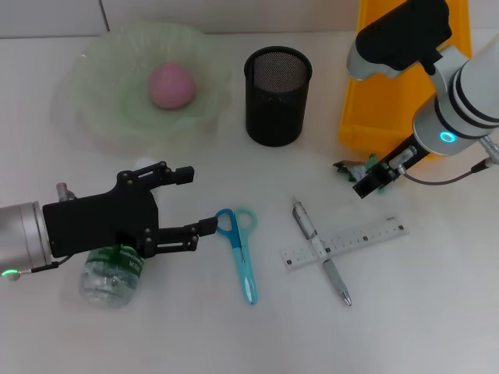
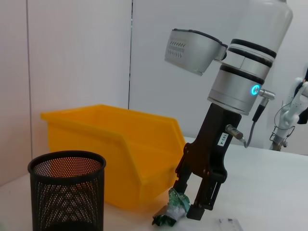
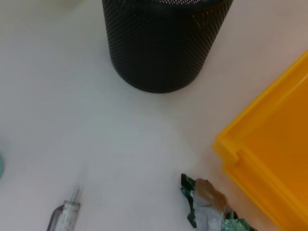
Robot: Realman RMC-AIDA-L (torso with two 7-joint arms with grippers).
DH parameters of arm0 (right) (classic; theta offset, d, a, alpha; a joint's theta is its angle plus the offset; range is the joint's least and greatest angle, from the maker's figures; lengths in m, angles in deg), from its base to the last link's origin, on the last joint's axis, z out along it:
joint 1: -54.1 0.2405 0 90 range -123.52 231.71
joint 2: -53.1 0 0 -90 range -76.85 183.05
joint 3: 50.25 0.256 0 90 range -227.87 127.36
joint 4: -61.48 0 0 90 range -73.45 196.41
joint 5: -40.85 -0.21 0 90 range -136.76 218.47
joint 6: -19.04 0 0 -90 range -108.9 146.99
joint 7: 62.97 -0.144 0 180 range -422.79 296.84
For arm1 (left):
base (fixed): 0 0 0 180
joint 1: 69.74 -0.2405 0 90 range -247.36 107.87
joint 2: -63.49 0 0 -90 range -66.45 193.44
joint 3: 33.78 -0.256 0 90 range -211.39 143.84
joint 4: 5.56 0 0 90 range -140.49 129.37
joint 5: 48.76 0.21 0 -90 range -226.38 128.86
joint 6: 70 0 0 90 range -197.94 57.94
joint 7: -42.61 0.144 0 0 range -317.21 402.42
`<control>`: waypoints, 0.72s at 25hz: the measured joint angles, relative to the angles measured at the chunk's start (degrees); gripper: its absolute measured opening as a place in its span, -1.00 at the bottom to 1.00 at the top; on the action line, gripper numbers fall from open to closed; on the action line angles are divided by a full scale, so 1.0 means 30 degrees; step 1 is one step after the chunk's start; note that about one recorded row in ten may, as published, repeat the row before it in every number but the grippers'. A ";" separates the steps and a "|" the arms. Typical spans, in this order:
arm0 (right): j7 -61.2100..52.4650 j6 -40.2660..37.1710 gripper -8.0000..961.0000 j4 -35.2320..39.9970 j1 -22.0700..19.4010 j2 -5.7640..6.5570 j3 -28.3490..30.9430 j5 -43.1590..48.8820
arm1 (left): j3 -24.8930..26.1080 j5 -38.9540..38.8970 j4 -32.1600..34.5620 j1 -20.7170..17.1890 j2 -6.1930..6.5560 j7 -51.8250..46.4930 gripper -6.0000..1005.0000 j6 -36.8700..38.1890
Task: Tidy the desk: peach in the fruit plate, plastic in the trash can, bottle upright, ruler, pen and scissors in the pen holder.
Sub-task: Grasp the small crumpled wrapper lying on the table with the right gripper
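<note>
A pink peach [image 1: 171,85] lies in the green fruit plate [image 1: 101,70]. The crumpled green plastic [image 1: 350,168] rests on the table by the yellow trash can [image 1: 366,117], also seen as plastic [image 2: 173,208] and plastic [image 3: 208,201]. My right gripper [image 1: 373,176] is open, lowered right at the plastic, fingers [image 2: 204,198] straddling it. The bottle [image 1: 112,276] lies on its side under my left arm. My left gripper [image 1: 195,201] hovers open beside the blue scissors [image 1: 242,251]. The pen [image 1: 320,251] lies crossed over the ruler [image 1: 345,242]. The black mesh pen holder [image 1: 277,95] stands upright.
The trash can [image 2: 115,144] sits close behind the plastic, and the pen holder [image 2: 67,192] stands to its side. The pen holder [image 3: 163,43] and the trash can's corner [image 3: 269,159] flank the plastic. White wall behind the table.
</note>
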 joint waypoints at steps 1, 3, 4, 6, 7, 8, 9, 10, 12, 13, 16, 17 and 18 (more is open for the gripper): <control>-0.0001 0.0045 0.62 -0.0088 0.0042 0.0000 0.0000 -0.0002 | 0.0000 0.0000 0.0000 0.0000 0.0000 0.0000 0.71 0.0000; 0.0003 0.0230 0.63 -0.0328 0.0108 0.0001 -0.0017 -0.0007 | 0.0000 0.0000 0.0000 0.0000 0.0000 0.0000 0.71 0.0000; 0.0004 0.0313 0.63 -0.0427 0.0136 -0.0001 -0.0031 -0.0008 | 0.0000 0.0000 0.0000 0.0000 0.0000 0.0000 0.71 0.0000; 0.0008 0.0432 0.63 -0.0709 0.0250 -0.0001 -0.0046 -0.0008 | 0.0006 0.0001 0.0000 -0.0088 0.0000 -0.0001 0.71 0.0100; 0.0015 0.0473 0.63 -0.0909 0.0358 -0.0001 -0.0054 -0.0008 | 0.0006 0.0001 0.0000 -0.0088 0.0000 -0.0001 0.71 0.0100; 0.0022 0.0515 0.63 -0.1095 0.0446 0.0000 -0.0061 -0.0007 | 0.0006 0.0001 0.0000 -0.0097 0.0000 -0.0001 0.71 0.0115; 0.0032 0.0561 0.63 -0.1250 0.0517 0.0000 -0.0069 -0.0007 | 0.0006 0.0001 0.0000 -0.0097 0.0000 -0.0001 0.71 0.0115; 0.0035 0.0611 0.63 -0.1380 0.0570 0.0000 -0.0088 -0.0008 | 0.0006 0.0001 0.0000 -0.0103 -0.0001 -0.0001 0.71 0.0138; 0.0038 0.0680 0.63 -0.1563 0.0673 -0.0003 -0.0101 -0.0008 | 0.0006 0.0000 0.0000 -0.0107 0.0000 0.0000 0.71 0.0156; 0.0041 0.0697 0.63 -0.1668 0.0737 -0.0011 -0.0094 -0.0008 | 0.0006 0.0000 0.0000 -0.0107 0.0000 0.0000 0.71 0.0156; 0.0069 0.0750 0.52 -0.2021 0.0913 -0.0020 -0.0019 -0.0021 | 0.0006 0.0000 0.0000 -0.0108 0.0001 -0.0001 0.71 0.0167; 0.0100 0.0794 0.49 -0.2127 0.0947 -0.0023 -0.0013 -0.0024 | 0.0006 0.0000 0.0000 -0.0108 0.0000 0.0000 0.71 0.0170; 0.0160 0.0851 0.46 -0.2222 0.0971 -0.0024 -0.0011 -0.0026 | 0.0006 0.0000 0.0000 -0.0108 0.0000 0.0000 0.71 0.0170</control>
